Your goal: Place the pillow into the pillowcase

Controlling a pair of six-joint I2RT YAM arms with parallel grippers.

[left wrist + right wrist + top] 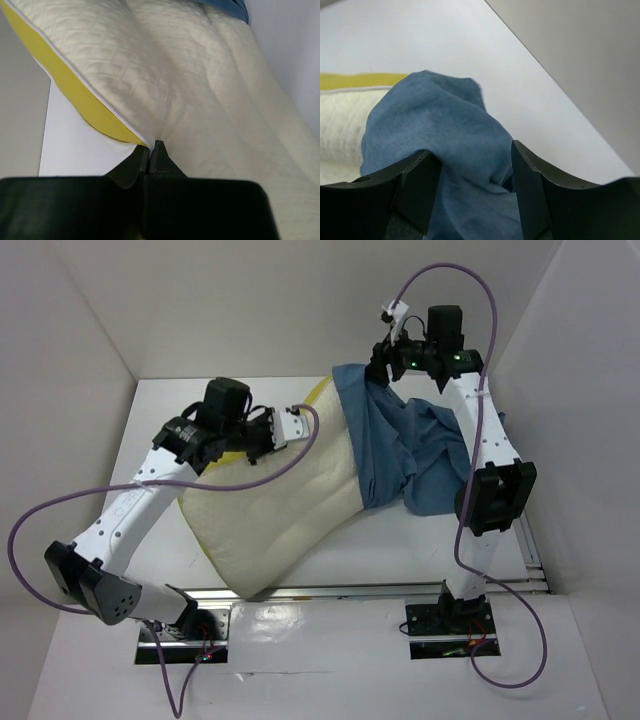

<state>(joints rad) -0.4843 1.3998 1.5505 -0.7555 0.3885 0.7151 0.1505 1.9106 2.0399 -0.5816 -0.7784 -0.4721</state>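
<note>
The cream-yellow pillow (285,515) lies diagonally on the table, its far end inside the blue pillowcase (400,435). My left gripper (297,427) is shut on the pillow's far-left edge. In the left wrist view its jaws (152,146) pinch a pucker of quilted pillow fabric (200,90) beside the yellow piping (75,95), with the pillowcase (227,6) just visible at the top. My right gripper (385,365) is at the pillowcase's far corner. In the right wrist view it (475,160) stands open with bunched blue cloth (445,125) between the fingers, draped over the left finger (417,182).
White walls enclose the table on the left, back and right (560,360). Purple cables (120,495) loop from both arms. The rest of the pillowcase (440,480) lies crumpled under the right arm. A metal rail (340,590) runs along the table's near edge.
</note>
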